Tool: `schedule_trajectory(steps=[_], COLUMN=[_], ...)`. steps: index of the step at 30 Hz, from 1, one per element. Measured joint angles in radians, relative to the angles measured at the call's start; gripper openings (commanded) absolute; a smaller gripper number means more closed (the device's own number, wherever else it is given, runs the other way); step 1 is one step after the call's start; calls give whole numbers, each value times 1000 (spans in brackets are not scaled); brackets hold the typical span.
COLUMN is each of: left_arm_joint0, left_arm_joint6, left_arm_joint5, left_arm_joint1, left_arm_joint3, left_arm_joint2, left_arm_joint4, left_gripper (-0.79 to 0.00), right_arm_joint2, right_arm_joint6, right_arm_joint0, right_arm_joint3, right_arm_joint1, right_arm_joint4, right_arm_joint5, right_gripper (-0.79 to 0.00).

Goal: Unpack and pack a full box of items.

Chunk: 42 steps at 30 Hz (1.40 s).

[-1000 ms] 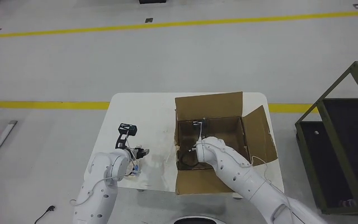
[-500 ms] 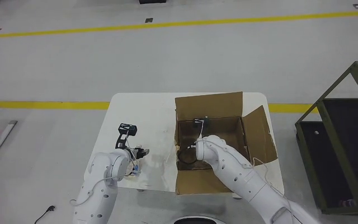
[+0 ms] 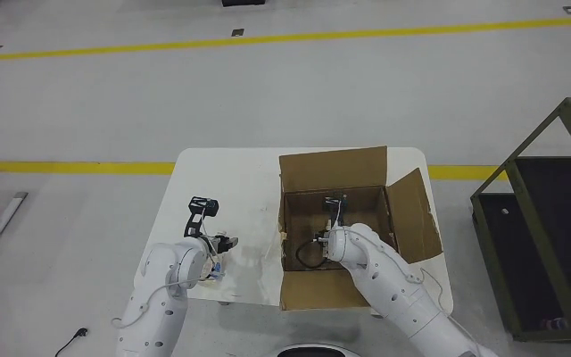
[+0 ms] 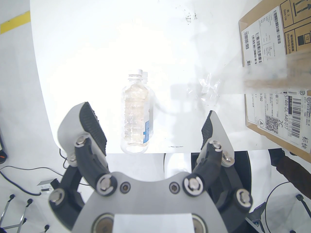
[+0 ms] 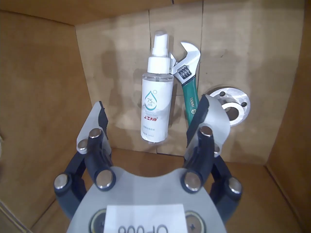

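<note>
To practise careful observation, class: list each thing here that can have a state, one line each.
Cardboard box: open, flaps out.
Spray bottle: lying in the box, cap on.
Wrench: lying beside the spray bottle.
Metal flange: flat on the box floor.
Water bottle: lying on the table.
Left gripper: fingers open, over the water bottle.
Right gripper: fingers open, inside the box.

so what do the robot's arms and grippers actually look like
The left arm and right arm are smooth white rounded shells with thin cables by the wrists. The left gripper and right gripper match: grey metal base, black linkages with silver screws, two curved pale fingers lined with black ribbed pads. Each base bears a white label.
</note>
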<state>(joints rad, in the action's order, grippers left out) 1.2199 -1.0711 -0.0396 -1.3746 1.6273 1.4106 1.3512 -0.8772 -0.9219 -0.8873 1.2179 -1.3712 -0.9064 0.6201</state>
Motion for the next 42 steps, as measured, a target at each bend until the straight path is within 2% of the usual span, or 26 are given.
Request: schedule_trajectory(steps=[4,7,13,15,19,23,26,28,30,31,32,42], left_arm_joint0=[0,0,0,0,0,0,0,0,0,0,0,0], left_arm_joint6=[0,0,0,0,0,0,0,0,0,0,0,0], left_arm_joint5=[0,0,0,0,0,0,0,0,0,0,0,0], left_arm_joint1=[0,0,0,0,0,0,0,0,0,0,0,0], left_arm_joint3=[0,0,0,0,0,0,0,0,0,0,0,0], left_arm_joint2=[0,0,0,0,0,0,0,0,0,0,0,0], left_arm_joint4=[0,0,0,0,0,0,0,0,0,0,0,0], left_gripper=[0,0,0,0,0,0,0,0,0,0,0,0], right_arm_joint2=[2,7,30,38,50,59,65,67,72,73,74,33], right_arm_joint6=[10,16,24,25,30,36,37,41,42,41,40,38], right_arm_joint0=[8,22,55,66,84,97,104,109,111,111,112,90], right_arm_joint3=[-31,-65,-133,-158,-199,-233,-257,-273,-279,-279,-278,-165], right_arm_joint1=[-8,-17,-37,-44,-57,-69,-77,-82,-87,-89,-91,-80], right_arm_joint4=[19,34,54,59,70,79,84,88,91,91,91,58], right_arm_joint5=[-18,-33,-53,-56,-57,-61,-62,-65,-63,-59,-56,-57], right_gripper=[-111,-145,-135,-175,-194,-406,-446,-545,-606,-733,-785,-785])
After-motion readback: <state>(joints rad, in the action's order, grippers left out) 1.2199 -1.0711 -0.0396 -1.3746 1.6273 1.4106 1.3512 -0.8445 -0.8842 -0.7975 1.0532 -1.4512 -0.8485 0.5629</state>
